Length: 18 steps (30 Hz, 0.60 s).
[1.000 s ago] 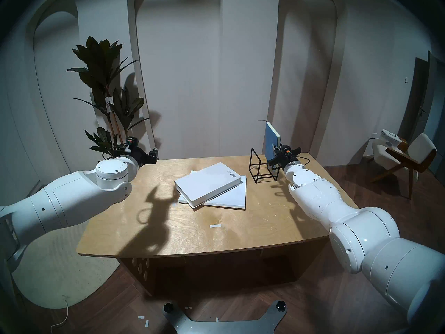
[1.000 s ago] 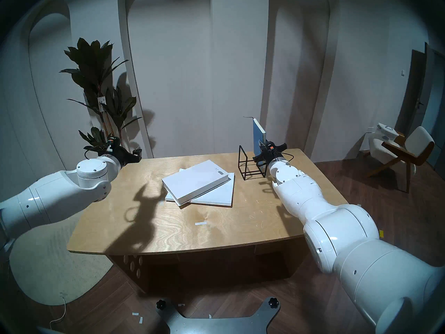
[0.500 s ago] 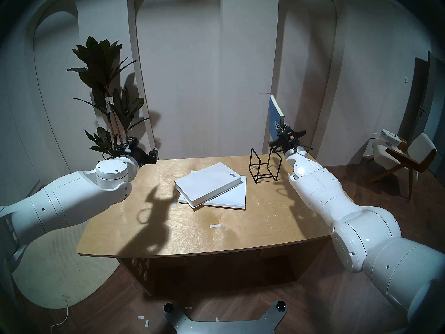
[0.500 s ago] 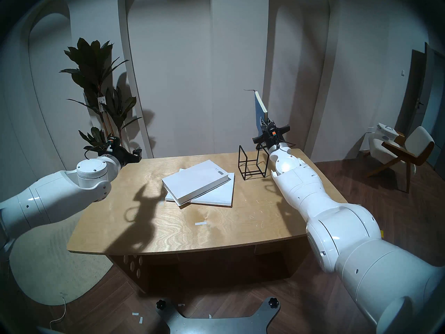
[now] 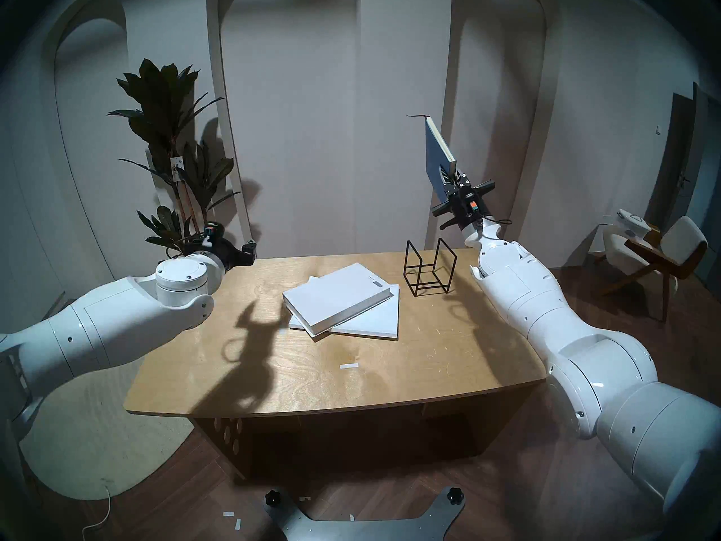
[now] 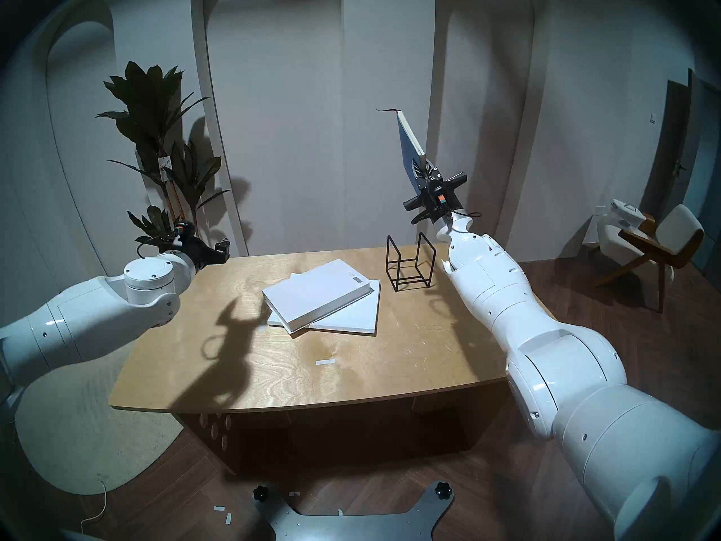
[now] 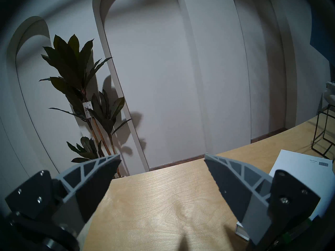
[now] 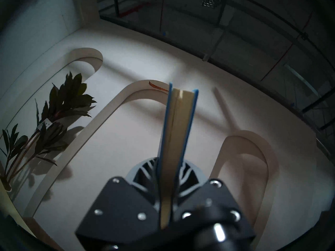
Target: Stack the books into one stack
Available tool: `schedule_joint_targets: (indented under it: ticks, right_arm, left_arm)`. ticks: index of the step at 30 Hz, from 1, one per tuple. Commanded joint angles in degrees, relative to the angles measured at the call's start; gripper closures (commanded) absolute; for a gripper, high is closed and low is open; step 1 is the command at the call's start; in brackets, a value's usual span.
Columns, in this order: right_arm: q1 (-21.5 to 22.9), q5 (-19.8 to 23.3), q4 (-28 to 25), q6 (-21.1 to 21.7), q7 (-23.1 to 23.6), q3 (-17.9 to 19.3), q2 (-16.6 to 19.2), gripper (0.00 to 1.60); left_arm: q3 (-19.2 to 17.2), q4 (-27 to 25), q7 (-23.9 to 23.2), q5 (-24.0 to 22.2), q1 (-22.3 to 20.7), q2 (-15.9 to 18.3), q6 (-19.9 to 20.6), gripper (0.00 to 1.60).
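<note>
My right gripper [image 5: 448, 175] [image 6: 423, 169] [image 8: 169, 165] is shut on the lower end of the blue-covered notebook [image 5: 437, 150] [image 6: 409, 138] [image 8: 176, 129]. It holds the notebook upright, high above the black wire rack [image 5: 429, 272] [image 6: 409, 269]. The thick white hardcover [image 5: 335, 298] [image 6: 316, 296] [image 7: 297, 174] lies askew on the large thin white booklet [image 5: 374, 321] [image 6: 353, 317] at the middle of the table [image 5: 273, 376]. My left gripper [image 5: 249, 251] [image 7: 162, 157] hangs open over the table's far left corner, with nothing between its fingers.
A tall potted plant [image 5: 171, 146] stands behind the table's far left corner. A small white strip [image 5: 348, 365] lies on the wood in front of the books. A chair [image 5: 655, 255] stands off to the right. The wire rack holds nothing.
My right arm has lifted the blue notebook straight up out of the wire rack and tilted its top slightly leftward. The left arm and the white books have not moved.
</note>
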Motion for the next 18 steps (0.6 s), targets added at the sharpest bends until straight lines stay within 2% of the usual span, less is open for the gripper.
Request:
schedule_joint_targets:
  ticks: [1,9,18]
  right_arm:
    - [-0.61,-4.68,-5.94,-2.45,3.83,-3.58,3.87,1.6]
    - [-2.63,-9.63,-12.11,-1.95,6.5,-6.06,7.33,1.6]
    - [-5.74,-13.95,-18.29,1.47,10.2,-9.14,8.35,1.6]
  left_arm:
    - [-1.04,-0.05,0.09,0.15,-1.37,0.0,-0.21,0.0]
    - [-1.07,-0.04,0.09,0.15,-1.42,-0.02,-0.21,0.0]
    - [-1.1,-0.01,0.1,0.16,-1.48,-0.05,-0.19,0.0]
